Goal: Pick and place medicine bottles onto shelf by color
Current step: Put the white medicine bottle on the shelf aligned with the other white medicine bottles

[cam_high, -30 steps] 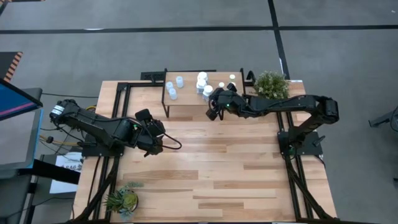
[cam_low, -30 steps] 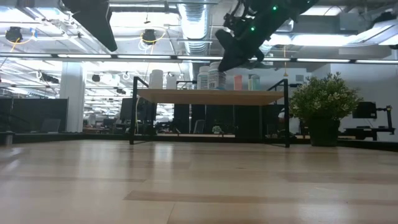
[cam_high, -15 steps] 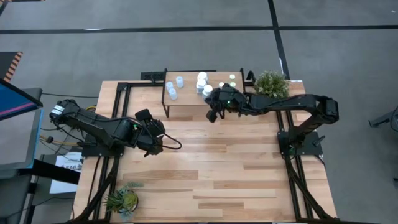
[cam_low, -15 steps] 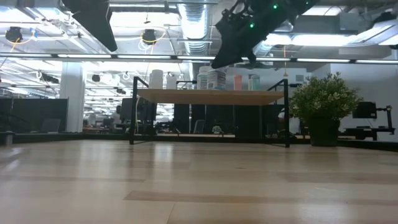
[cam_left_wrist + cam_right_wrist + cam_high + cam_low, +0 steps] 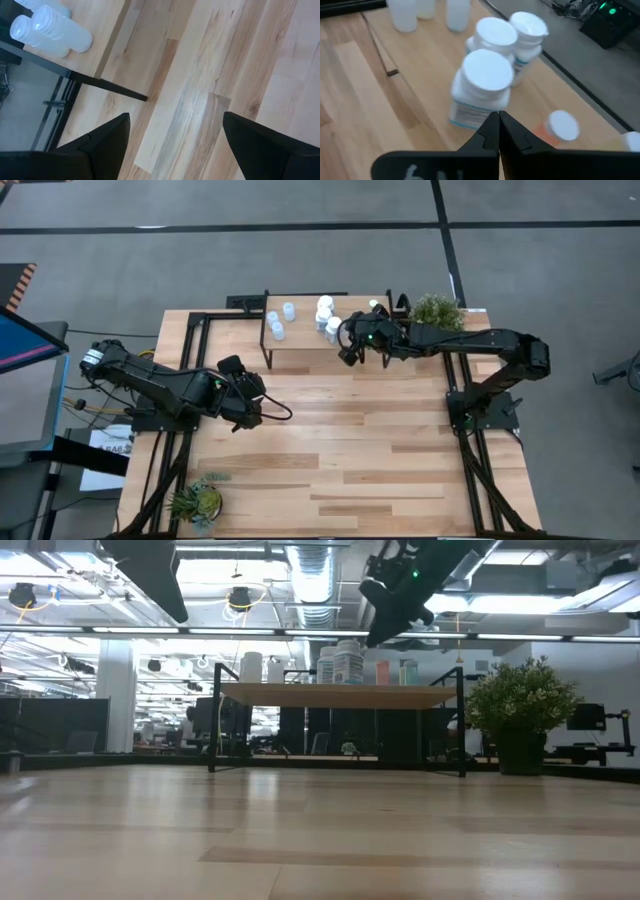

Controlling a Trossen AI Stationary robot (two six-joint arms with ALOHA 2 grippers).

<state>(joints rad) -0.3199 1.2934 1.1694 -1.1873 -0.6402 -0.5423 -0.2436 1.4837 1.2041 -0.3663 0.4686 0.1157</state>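
Right gripper (image 5: pixel 349 350), fingers pinched together and holding nothing, hovers mid-frame over the low light-wood shelf (image 5: pixel 300 350) where the small white medicine bottles (image 5: pixel 325 313) sit grouped, probably color-sorted. Left gripper (image 5: pixel 250 395) waits open at lower left.

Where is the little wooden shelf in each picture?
High view: the shelf sits at the table's far edge, middle.
Low view: shelf on black legs, centre, in the distance.
Left wrist view: its corner shows.
Right wrist view: its top fills the picture.
Shared landmark: the white bottles standing on it.

Right arm hides part of the shelf (image 5: pixel 300 345); tiny bottles' (image 5: pixel 277 320) cap colours unreadable.
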